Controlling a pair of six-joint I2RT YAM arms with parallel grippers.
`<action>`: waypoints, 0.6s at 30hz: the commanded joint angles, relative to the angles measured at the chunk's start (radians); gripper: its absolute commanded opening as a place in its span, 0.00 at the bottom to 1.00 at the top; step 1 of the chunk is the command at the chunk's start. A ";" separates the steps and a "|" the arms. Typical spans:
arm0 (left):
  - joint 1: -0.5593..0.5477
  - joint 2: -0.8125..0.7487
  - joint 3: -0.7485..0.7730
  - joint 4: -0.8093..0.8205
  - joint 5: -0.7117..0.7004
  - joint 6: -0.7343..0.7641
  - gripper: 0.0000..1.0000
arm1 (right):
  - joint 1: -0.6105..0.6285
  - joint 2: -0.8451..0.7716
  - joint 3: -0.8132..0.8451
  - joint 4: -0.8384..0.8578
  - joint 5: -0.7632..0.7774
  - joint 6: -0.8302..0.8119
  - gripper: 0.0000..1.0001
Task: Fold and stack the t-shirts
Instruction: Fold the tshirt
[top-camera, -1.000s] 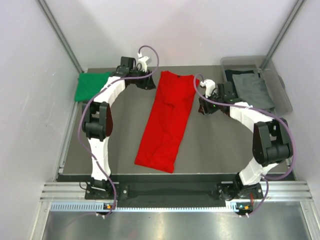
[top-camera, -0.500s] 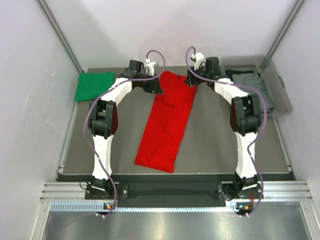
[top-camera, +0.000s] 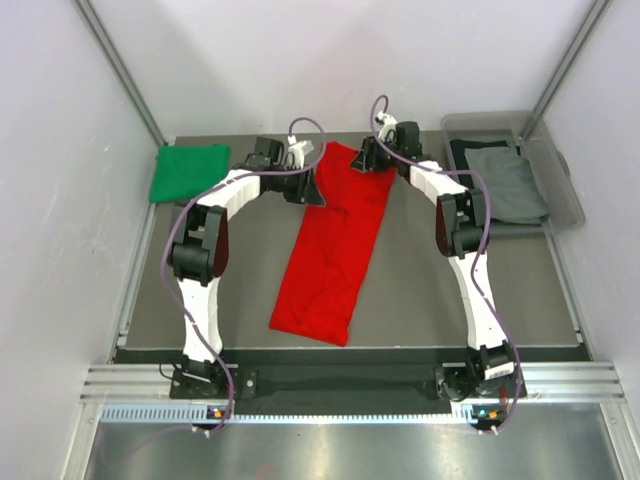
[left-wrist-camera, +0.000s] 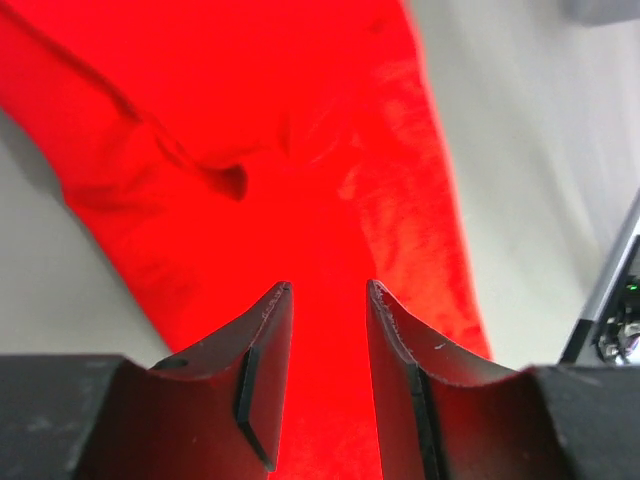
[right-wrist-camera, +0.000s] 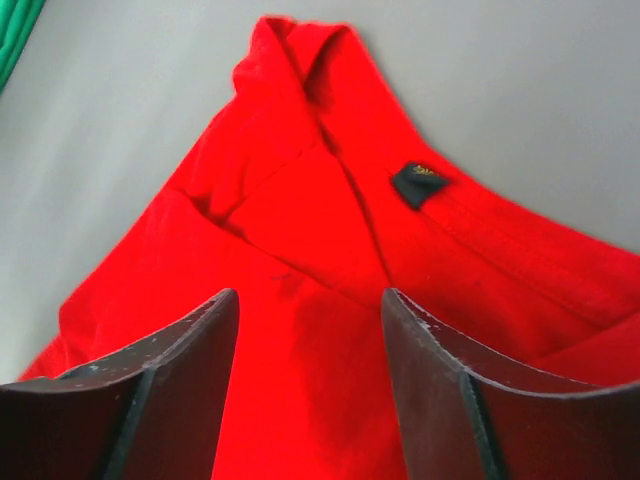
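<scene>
The red t-shirt (top-camera: 335, 240) lies on the table folded lengthwise into a long strip, collar end at the far side. My left gripper (top-camera: 317, 190) is open over the strip's far left edge; in the left wrist view (left-wrist-camera: 328, 290) red cloth (left-wrist-camera: 280, 150) shows between its fingers. My right gripper (top-camera: 361, 160) is open over the collar end; in the right wrist view (right-wrist-camera: 310, 295) red cloth lies under it, with the black neck label (right-wrist-camera: 417, 183) just beyond. A folded green t-shirt (top-camera: 186, 172) lies at the far left.
A clear plastic bin (top-camera: 572, 205) stands at the far right, holding a grey t-shirt (top-camera: 510, 185) and a dark one (top-camera: 470, 148). White walls and metal posts close in the table on three sides.
My right gripper has swung from the shirt's right side up to the far collar end. My left gripper has moved right onto the shirt's far left edge. The shirt has not moved.
</scene>
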 joint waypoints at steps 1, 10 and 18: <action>-0.007 -0.135 -0.013 0.114 0.060 -0.031 0.40 | 0.010 -0.017 0.079 0.001 0.090 0.072 0.61; -0.048 -0.190 -0.056 0.093 0.023 0.012 0.46 | -0.019 0.015 0.150 -0.088 0.370 0.176 0.69; -0.089 -0.055 0.059 0.027 -0.020 0.029 0.49 | -0.054 0.051 0.222 -0.084 0.397 0.187 0.69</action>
